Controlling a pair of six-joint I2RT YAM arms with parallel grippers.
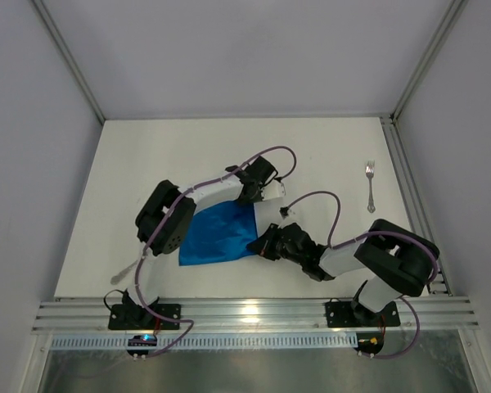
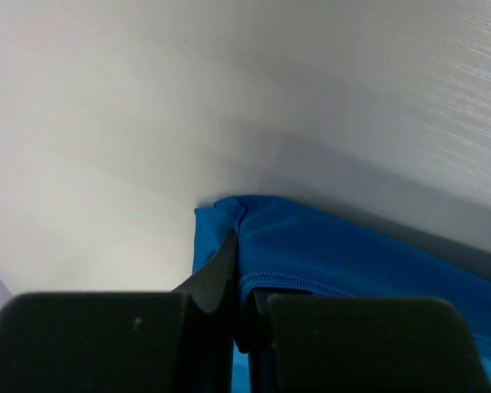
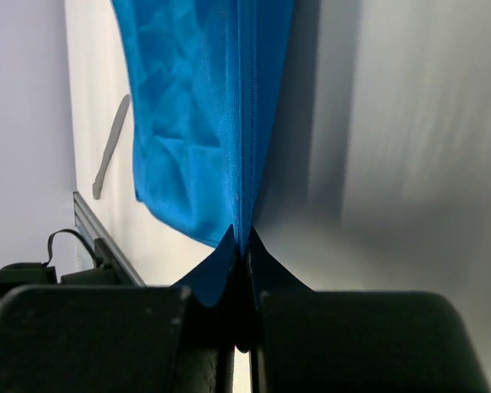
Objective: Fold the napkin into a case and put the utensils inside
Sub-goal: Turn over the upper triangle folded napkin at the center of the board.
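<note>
Folding stage: early, by my judgement; the napkin point(image 1: 217, 233) lies spread by the table's point(image 1: 188, 155) near edge, left of centre, and no case is formed yet.
Knife: grey knife point(image 1: 129, 268) lies bare near the near left corner, outside the cloth.
Left arm: reaches across the napkin; left gripper point(image 2: 236, 246) is clamped tight on its far right corner.
Right arm: elbow bent at near right, forearm pointing left; right gripper point(image 3: 241, 246) is pinched tight on the near right corner.
Fork: fork point(image 1: 370, 185) lies well apart, by the right edge.
Remaining: the folds, then both utensils inside.
</note>
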